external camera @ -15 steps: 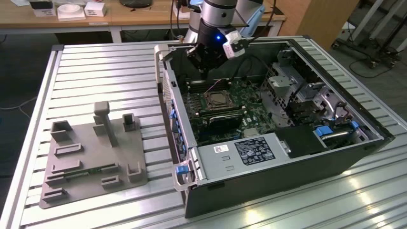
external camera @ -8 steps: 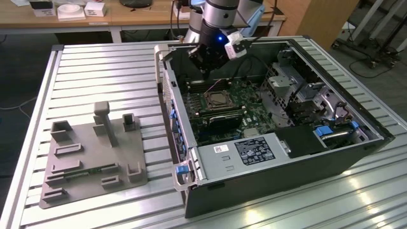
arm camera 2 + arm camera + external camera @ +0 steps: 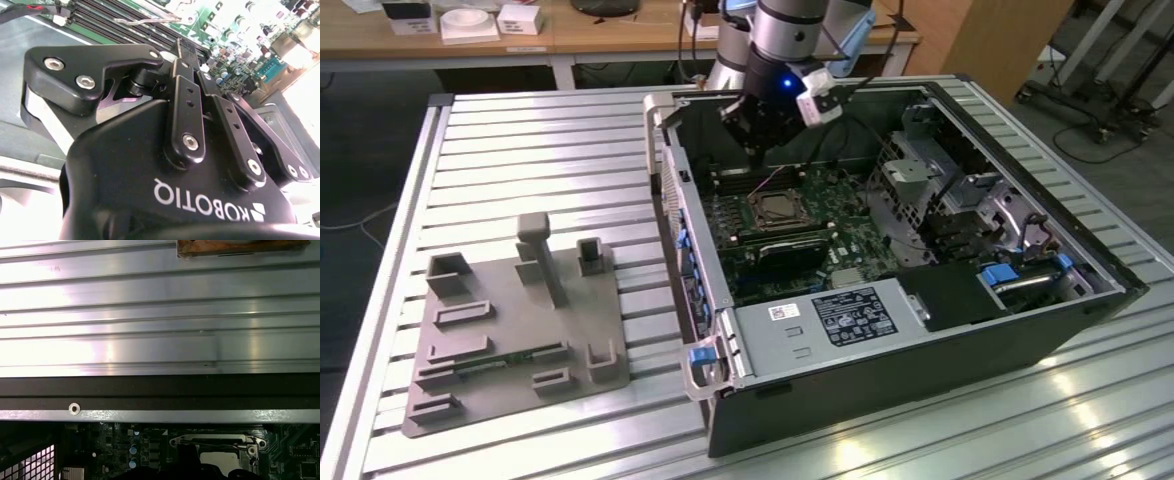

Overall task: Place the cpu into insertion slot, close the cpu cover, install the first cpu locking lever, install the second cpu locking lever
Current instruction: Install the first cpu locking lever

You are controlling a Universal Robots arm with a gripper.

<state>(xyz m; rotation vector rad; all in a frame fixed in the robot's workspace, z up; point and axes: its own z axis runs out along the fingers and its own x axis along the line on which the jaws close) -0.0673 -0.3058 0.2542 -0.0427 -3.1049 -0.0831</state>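
Observation:
My gripper [image 3: 758, 152] hangs inside the open computer case, a little above and behind the insertion slot [image 3: 778, 210] on the green board. Its fingers [image 3: 186, 50] look pressed together with nothing seen between them. In the first wrist view the silvery cpu cover [image 3: 215, 441] frames the socket, and the pale metal top of the cpu [image 3: 223, 461] shows inside it. The dark gripper tip [image 3: 186, 462] sits just beside that socket. A thin wire lever [image 3: 150, 20] lies across the board by the long black memory slots [image 3: 125, 27].
The black case [image 3: 881, 400] lies open on a slatted aluminium table [image 3: 534, 150]. A grey box with a white label [image 3: 834, 315] fills the case's near end, and drive cages [image 3: 947, 190] stand at the exterior view's right. A grey fixture plate [image 3: 507, 330] lies at the left.

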